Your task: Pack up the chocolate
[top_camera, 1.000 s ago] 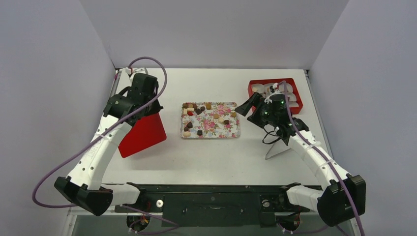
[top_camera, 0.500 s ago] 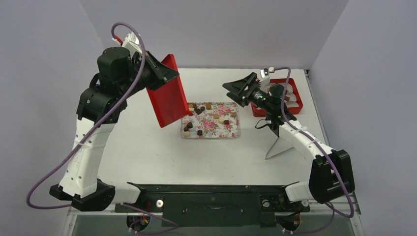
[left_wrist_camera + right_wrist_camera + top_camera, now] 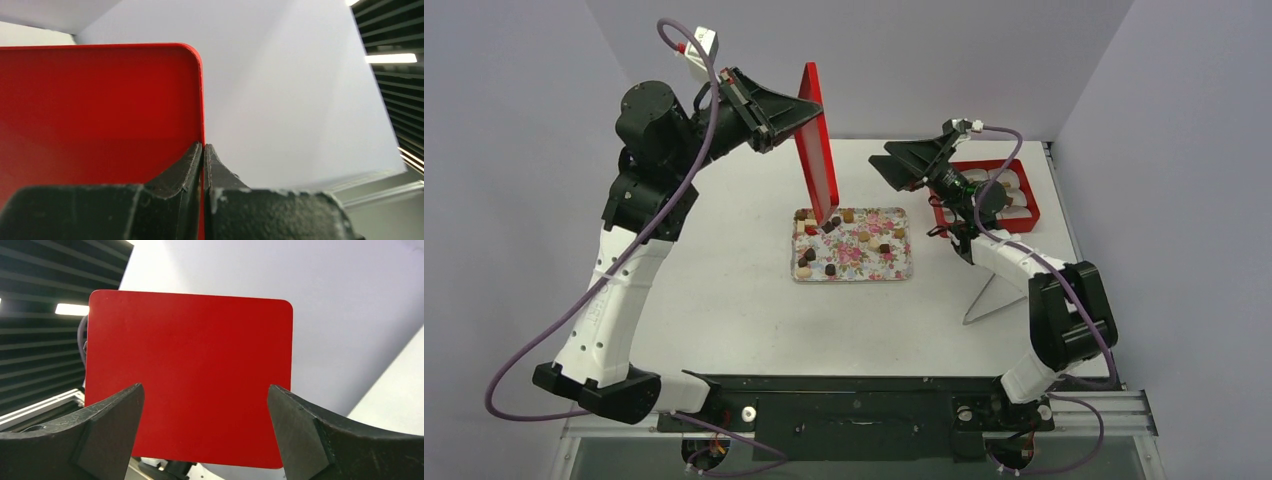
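Top view — left gripper (image 3: 796, 112) clamped on a red panel (image 3: 817, 150) held upright on edge; the chocolate (image 3: 864, 237) lies scattered on a flowered tray (image 3: 854, 264) beneath the panel's lower corner, below and between it and the right gripper (image 3: 902, 165). Left wrist view: fingers (image 3: 187, 165) pinched together on the panel's edge. Right wrist view — fingers (image 3: 120, 410) wide apart, the panel's flat face beyond them.

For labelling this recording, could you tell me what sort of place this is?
Probably a lab robot cell: a white table boxed in by plain walls, two arms bolted at its near edge, and staged chocolates on a flowered tray.
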`<state>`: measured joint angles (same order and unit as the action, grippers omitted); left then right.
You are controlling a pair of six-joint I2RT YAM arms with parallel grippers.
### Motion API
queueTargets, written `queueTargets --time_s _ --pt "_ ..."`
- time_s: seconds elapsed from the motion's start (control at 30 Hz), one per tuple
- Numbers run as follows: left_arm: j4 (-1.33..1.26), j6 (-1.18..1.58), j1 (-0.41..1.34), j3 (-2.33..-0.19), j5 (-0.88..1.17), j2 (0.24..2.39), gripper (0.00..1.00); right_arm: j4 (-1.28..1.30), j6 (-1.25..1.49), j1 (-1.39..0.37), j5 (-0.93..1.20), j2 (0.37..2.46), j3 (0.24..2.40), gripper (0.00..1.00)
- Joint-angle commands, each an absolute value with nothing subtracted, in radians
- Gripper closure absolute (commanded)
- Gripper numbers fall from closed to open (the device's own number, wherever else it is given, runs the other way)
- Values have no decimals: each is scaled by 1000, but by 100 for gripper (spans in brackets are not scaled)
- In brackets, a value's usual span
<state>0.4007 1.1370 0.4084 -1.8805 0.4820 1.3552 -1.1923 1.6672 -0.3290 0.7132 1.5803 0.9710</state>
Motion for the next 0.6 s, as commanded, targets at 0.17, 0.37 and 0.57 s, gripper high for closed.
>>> queueTargets --time_s 0.17,0.37,0.57 --pt "-63 1355 394 -1848 600 1304 100 -1528 1840 -380 700 1648 1026 11" --pt "-135 1370 394 -1854 584 1313 100 -1467 1886 -381 631 1613 927 11" --pt "-206 1371 394 -1827 571 1325 100 -1220 1896 -341 495 1419 684 11"
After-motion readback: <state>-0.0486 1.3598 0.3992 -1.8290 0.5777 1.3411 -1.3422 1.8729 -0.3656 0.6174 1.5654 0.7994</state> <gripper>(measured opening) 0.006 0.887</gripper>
